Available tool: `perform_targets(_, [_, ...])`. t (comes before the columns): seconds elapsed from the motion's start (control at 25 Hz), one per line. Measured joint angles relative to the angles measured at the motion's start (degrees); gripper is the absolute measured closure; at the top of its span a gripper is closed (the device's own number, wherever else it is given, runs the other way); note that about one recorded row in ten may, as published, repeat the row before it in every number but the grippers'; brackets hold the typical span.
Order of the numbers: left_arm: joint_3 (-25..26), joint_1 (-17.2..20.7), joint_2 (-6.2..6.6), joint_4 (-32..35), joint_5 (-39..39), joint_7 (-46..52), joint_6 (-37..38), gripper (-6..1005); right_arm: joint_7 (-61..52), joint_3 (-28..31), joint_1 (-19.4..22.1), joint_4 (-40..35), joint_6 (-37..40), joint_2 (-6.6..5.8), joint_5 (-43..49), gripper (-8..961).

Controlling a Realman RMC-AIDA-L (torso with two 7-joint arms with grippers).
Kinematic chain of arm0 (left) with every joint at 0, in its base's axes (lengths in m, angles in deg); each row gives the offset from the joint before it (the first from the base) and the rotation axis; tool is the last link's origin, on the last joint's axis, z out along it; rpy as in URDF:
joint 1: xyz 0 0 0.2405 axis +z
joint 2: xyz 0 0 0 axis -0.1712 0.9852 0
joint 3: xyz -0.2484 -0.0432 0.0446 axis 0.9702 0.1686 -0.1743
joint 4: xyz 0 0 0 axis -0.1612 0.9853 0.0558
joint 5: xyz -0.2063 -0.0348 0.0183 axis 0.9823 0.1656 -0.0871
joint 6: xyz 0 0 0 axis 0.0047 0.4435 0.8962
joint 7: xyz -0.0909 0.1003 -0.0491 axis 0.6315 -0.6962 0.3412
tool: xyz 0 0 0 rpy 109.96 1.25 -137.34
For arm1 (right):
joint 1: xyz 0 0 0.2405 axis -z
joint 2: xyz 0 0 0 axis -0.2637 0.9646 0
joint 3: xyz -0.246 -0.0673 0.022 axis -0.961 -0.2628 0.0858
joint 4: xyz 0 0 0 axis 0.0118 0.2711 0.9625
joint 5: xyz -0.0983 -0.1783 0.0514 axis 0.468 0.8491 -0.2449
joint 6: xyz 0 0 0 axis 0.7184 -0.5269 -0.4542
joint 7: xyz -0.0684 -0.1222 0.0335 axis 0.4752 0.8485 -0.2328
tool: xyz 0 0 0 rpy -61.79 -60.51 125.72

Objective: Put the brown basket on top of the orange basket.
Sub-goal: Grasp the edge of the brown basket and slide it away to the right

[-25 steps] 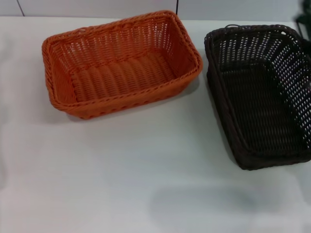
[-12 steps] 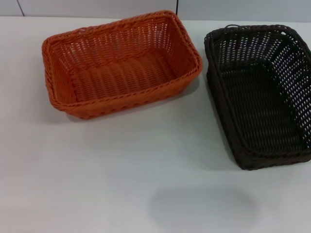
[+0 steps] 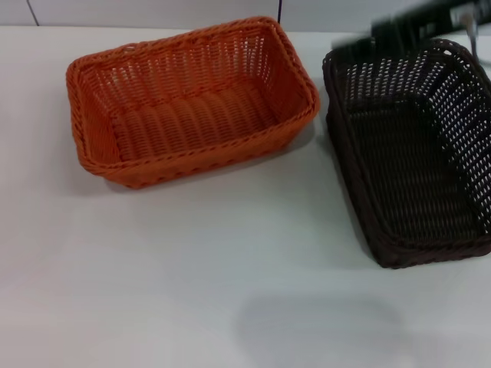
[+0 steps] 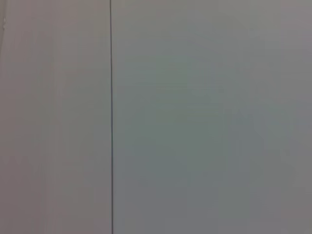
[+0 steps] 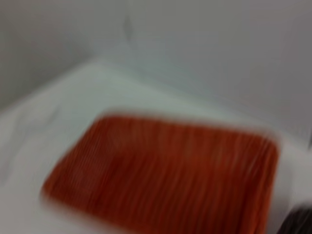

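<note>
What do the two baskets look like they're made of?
The orange basket and the brown basket both look like woven wicker-style strands, possibly plastic rattan: even colour, slight sheen, braided rims, open-weave sides. Real cane can't be ruled out.

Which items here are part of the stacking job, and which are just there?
Job: brown basket, orange basket, right gripper blurred above the brown basket's far rim.
Just there: white table, wall panel filling the left wrist view.
</note>
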Motion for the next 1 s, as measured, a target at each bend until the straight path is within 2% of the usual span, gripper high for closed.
perform_targets(0.12, [0.1,-0.2,0.03,-0.6,-0.1,-0.2,-1.2,152,3.2,-0.1,-2.1,0.7,8.8,-0.35,0.7,193])
perform_targets(0.48, [0.4,-0.8,0.19,-1.6,0.3,-1.5,-3.9,152,10.3,0.8,-3.7,-1.2,26.5,-1.56,1.8,193])
perform_targets(0.72, [0.8,-1.6,0.07,-1.6,0.4,-3.5,-7.1,152,13.3,-1.1,-3.3,-1.1,29.5,-1.53,3.3,194])
perform_targets(1.0, [0.9,-1.8,-0.03,-1.7,0.5,-3.5,-7.7,152,15.2,-5.9,-3.9,2.3,27.9,-1.40,10.0,194])
